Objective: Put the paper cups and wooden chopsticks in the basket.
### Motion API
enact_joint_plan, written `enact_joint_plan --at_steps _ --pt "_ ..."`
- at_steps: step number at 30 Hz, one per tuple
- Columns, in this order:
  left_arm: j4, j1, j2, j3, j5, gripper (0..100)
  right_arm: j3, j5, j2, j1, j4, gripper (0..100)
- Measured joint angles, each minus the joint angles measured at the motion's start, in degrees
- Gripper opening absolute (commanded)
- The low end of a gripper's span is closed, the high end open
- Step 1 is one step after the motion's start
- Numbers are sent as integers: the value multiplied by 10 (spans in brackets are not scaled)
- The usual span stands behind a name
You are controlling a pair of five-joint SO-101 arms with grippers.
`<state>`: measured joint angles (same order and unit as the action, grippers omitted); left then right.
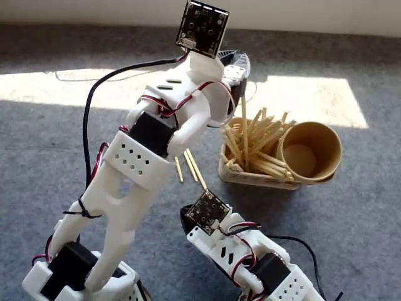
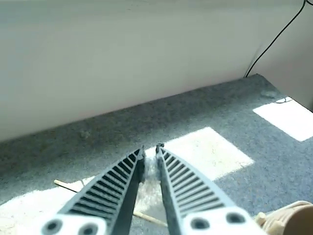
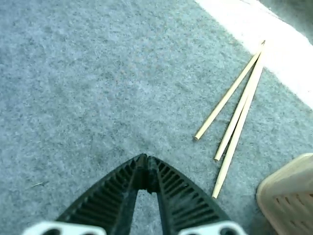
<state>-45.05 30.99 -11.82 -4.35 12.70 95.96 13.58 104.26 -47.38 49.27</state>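
- No text, label, number or sign is legible in any view.
- Circuit board (image 1: 202, 28) on the raised arm: markings too small to read.
- Paper cup (image 1: 310, 150) and basket (image 1: 257, 179): no print readable.

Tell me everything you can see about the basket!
The basket is small and pale tan. It looks made of smooth moulded plastic, with little slots in its wall. It sits upright on the grey carpet. It is packed with many wooden chopsticks poking up at different angles. A paper cup stands upright at one end, its open mouth facing up. Three loose chopsticks lie on the carpet beside it, not touching it.
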Motion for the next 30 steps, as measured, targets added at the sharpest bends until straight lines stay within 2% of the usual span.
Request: enact_joint_plan --at_steps 8,18,26,30 --pt "-32 3 3 -84 0 63 0 0 0 1 -1 6" --pt "-85 -51 3 -173 0 63 0 0 0 1 -1 6" --pt "-172 -62 3 -218 0 63 0 0 0 1 -1 6" --pt "-228 -91 3 -231 0 66 0 0 0 1 -1 6"
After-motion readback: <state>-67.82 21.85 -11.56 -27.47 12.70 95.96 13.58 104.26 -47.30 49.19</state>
